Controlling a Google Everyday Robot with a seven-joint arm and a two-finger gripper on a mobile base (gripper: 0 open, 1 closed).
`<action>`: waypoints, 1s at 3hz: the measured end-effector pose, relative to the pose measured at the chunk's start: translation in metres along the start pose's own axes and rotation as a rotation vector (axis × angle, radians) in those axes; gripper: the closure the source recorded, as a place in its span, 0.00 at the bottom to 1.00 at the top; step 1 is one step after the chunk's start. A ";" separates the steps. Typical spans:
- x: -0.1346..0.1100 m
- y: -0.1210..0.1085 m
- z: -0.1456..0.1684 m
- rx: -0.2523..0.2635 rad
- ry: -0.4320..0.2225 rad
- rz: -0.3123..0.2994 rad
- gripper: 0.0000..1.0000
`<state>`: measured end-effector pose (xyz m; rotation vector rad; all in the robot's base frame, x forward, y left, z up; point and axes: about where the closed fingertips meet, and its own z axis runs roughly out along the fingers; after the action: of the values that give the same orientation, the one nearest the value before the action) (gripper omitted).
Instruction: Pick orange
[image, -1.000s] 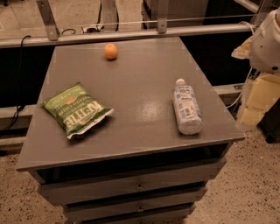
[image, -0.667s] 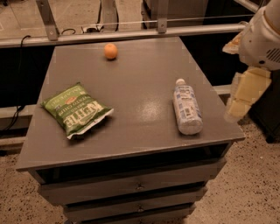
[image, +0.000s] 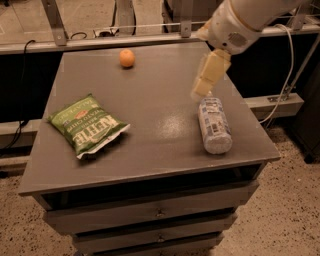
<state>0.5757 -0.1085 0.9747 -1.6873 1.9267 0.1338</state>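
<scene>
The orange (image: 127, 58) is a small round fruit lying near the far edge of the grey table (image: 150, 110), left of centre. My gripper (image: 206, 79) hangs from the white arm at the upper right. It is above the table's right half, just over the cap end of a lying bottle. It is well to the right of the orange and nearer than it, and holds nothing that I can see.
A green chip bag (image: 89, 124) lies flat on the table's left front. A clear plastic bottle (image: 214, 124) lies on its side at the right front. Drawers sit below the tabletop. A metal rail runs behind the table, and a cable hangs at the right.
The arm and gripper have swung left from beyond the table's right edge to above the table's right half, over the bottle's far end. The objects have not moved.
</scene>
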 end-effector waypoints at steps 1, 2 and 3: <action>-0.050 -0.056 0.038 0.027 -0.108 -0.018 0.00; -0.049 -0.055 0.039 0.025 -0.107 -0.018 0.00; -0.051 -0.056 0.037 0.032 -0.139 -0.003 0.00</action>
<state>0.6435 -0.0588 0.9836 -1.6159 1.8145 0.2130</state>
